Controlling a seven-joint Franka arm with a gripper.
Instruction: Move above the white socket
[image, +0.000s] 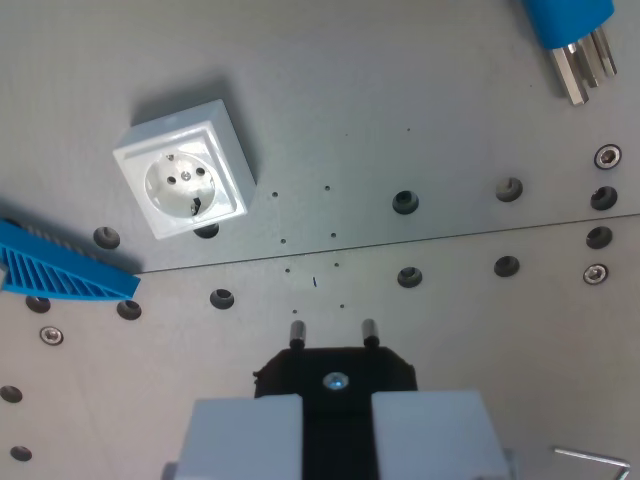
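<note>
Wrist view, looking straight down on a grey metal table (430, 120) drilled with rows of holes. The gripper (335, 425) sits at 6 o'clock in the frame, its two pale fingers (245, 435) clenched on a black plug (335, 375) whose two metal pins (369, 331) point toward 12. The white socket (185, 180) lies at about 10 o'clock from the plug, well apart from it, flat on the table and turned at an angle to the plate seam. A blue ribbed part (60, 270) lies at 9 o'clock, just below the socket's corner. A blue plug with metal prongs (575, 40) sits at 1 o'clock.

Judgement: the arm is not yet above the socket; travel toward 10 o'clock is outstanding.

Risks from here:
- Socket is rotated against the pins; translation without wrist rotation would leave pins and holes misaligned.
- Height cannot be read from this view; travelling too low could clip the socket housing or the blue ribbed part.
- Plug could shift in the grip on a fast move.
</note>
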